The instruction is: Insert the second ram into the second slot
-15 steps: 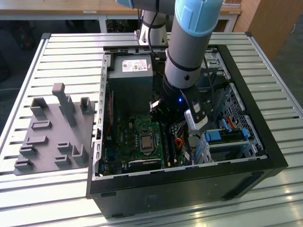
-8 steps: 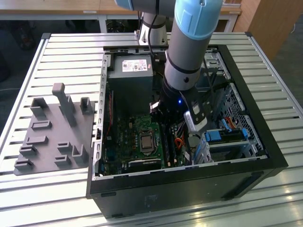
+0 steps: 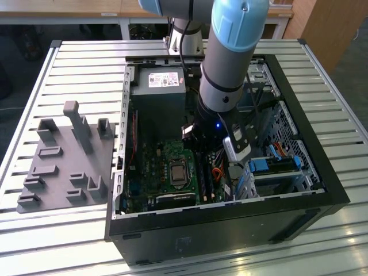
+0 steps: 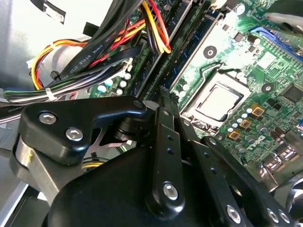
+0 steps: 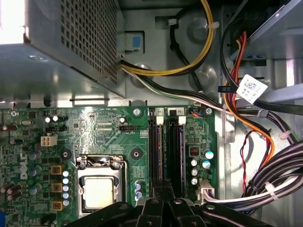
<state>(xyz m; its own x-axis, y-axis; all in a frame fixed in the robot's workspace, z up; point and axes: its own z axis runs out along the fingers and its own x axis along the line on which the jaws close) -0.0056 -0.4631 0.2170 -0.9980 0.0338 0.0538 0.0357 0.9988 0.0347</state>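
Green circuit board lies flat on the floor of an open black computer case, so the memory slots face straight up at the arm reaching in from above. In the first wrist view the tool hangs just over the near end of the two dark slots, lined up along their length, which suits a straight downward push. Its jaws are drawn narrow, nearly together. Whether the second ram is pinched edge-on between them I cannot tell; a stick that thin would sit right under the tips and its place is best judged as there or already in the slot. Bundled cables crowd one side, which explains the steep, tight approach. The case sits on a slatted metal counter, beside a grey holder plate with upright pegs. Wooden furniture stands behind.
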